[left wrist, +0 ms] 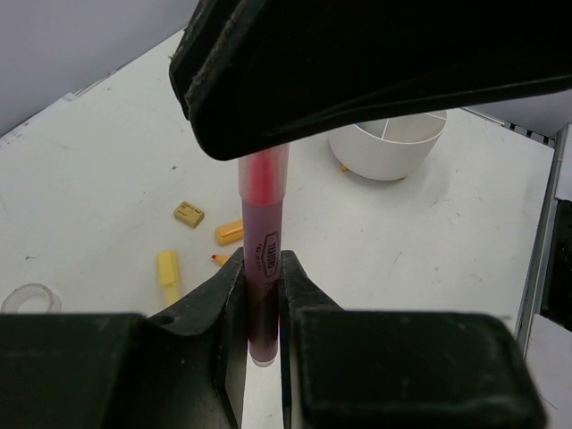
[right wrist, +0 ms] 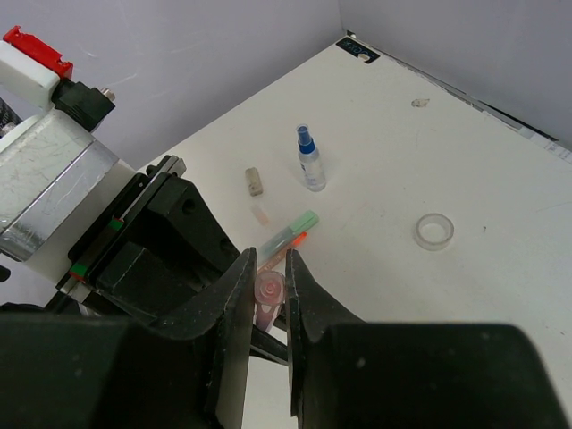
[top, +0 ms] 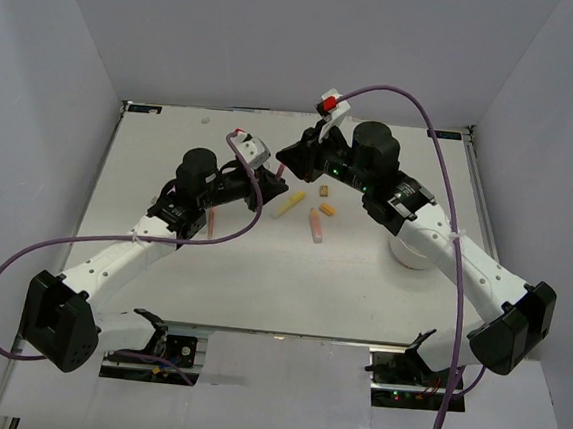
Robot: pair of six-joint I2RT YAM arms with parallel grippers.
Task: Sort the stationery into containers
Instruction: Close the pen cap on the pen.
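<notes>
My left gripper [left wrist: 262, 295] is shut on the barrel of a pink-red marker [left wrist: 263, 223]. My right gripper [right wrist: 271, 288] is closed around the same marker's round cap end [right wrist: 270, 291]. In the top view the two grippers [top: 272, 185] [top: 289, 165] meet above the table's middle back. The white divided tub [left wrist: 389, 143] stands to the right of them and is partly hidden under the right arm in the top view [top: 409, 253]. A green marker [right wrist: 290, 232] with an orange pen [right wrist: 299, 239] beside it, a blue-capped bottle [right wrist: 310, 161] and a clear tape ring [right wrist: 434, 232] lie on the table.
A yellow marker [top: 287, 205], an orange marker [top: 316, 225], an orange cap [top: 327, 209] and a small yellow eraser [top: 324, 190] lie right of the grippers. Two more small erasers [right wrist: 255, 181] [right wrist: 261, 214] lie near the bottle. White walls enclose the table.
</notes>
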